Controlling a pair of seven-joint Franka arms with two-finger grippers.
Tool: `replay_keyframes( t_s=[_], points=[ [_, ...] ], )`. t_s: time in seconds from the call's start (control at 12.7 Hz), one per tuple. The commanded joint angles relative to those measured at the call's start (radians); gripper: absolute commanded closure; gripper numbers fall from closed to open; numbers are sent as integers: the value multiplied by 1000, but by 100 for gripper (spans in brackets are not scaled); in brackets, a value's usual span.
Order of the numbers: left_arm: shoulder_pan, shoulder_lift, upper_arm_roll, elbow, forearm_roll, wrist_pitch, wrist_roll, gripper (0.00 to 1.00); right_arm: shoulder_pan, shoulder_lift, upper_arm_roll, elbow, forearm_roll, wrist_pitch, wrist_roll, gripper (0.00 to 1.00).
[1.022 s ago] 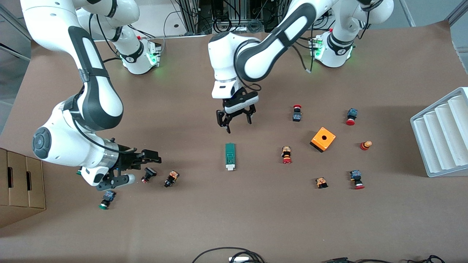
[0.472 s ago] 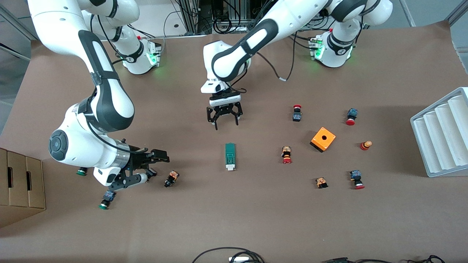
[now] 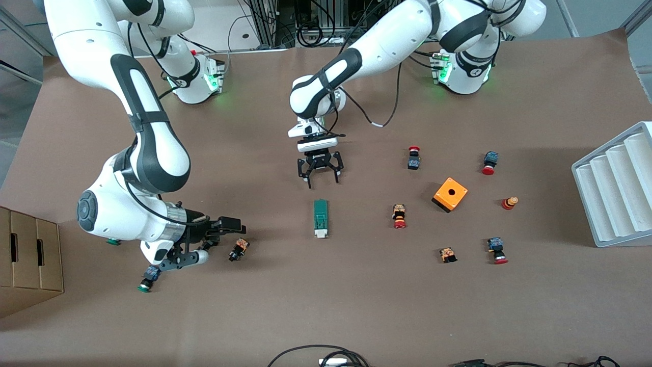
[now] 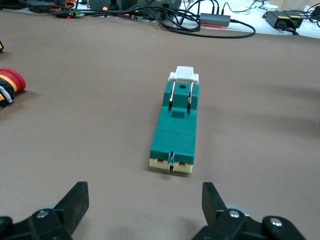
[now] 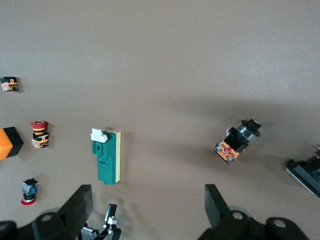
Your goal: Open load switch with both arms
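Partly hidden under the right gripper [image 3: 214, 239], which hangs high over the table at the right arm's end with its fingers spread wide and nothing between them, is a small dark button part; only an edge of it shows in the right wrist view. Both wrist views cut off their own fingers at the frame edge, so only the black fingertips show. The load switch [image 3: 320, 218] lies flat on the brown table [image 3: 326, 306] near its middle, touched by neither gripper: a narrow green block with a white slider piece at the end nearer the front camera and a pale cream strip at the end toward the robots' bases. In the left wrist view the load switch [image 4: 177, 125] shows two thin metal bars running along its raised top toward the white piece. The left gripper [image 3: 320, 176] points down at a slant over the bare table just short of the switch's cream end, open wide and empty, its arm stretched in from its base. A black-and-orange push-button [image 3: 238, 249] lies just beside the right gripper, toward the switch.
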Motion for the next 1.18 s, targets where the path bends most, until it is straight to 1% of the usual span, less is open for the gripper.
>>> replay_keyframes(
  t_s=[0.0,0.08,0.16,0.24,0.31,0.39,0.47,0.55,0.71,0.79,0.94,1.1],
  points=[
    [-21,30,21,57,32,-20,-33,0,35,25,-8,-24,26,52,2,0],
    [-23,41,24,64,58,-20,-36,0,44,21,-8,-51,26,96,2,0],
    [-30,67,27,69,87,-26,-50,0,44,19,-9,-68,23,129,-5,3],
    [-39,83,41,89,121,-44,-94,0,43,21,-9,-71,23,135,-10,3],
    [-44,93,44,95,143,-49,-128,0,40,24,-9,-74,32,140,-11,3],
    [-47,100,47,89,147,-59,-133,0,43,24,-8,-74,37,144,-14,0],
    [-68,125,62,94,167,-96,-135,0,47,25,-8,-74,53,161,-14,0],
    [-87,152,85,100,190,-117,-141,0,49,28,-8,-74,90,169,-19,0],
    [-102,162,94,117,200,-122,-180,0,52,39,-6,-71,155,171,-36,0],
    [-119,174,96,117,203,-130,-206,0,64,44,-6,-68,200,172,-40,0],
    [-148,199,110,138,203,-165,-262,0,69,67,-8,-67,328,174,-50,0],
    [-153,208,110,146,203,-165,-248,0,78,102,-8,-47,347,186,-59,0]
  ],
)
